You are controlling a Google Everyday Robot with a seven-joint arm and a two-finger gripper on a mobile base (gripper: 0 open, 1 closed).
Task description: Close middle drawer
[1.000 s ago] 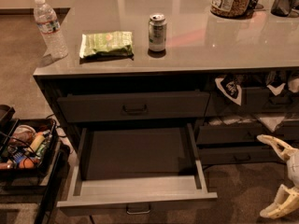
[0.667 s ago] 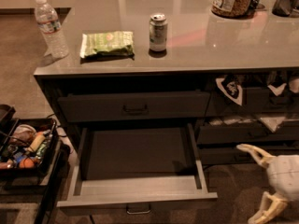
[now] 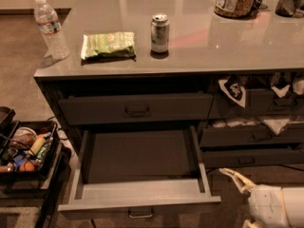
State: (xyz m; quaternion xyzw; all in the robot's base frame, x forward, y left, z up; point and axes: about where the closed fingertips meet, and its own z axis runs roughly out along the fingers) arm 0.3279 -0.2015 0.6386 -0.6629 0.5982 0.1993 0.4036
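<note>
Widely open stands the dark grey middle drawer [image 3: 142,197], gripper [image 3: 236,198] near its right corner, jaws released.

Gripper [image 3: 236,198] at lower right of the view. Housing [image 3: 278,207]: pale cream-white, blocky with rounded edges, faint vertical seam lines on its face. Upper finger [image 3: 236,178]: slim, curved, cream-tan, tapering to a narrow tip.
</note>
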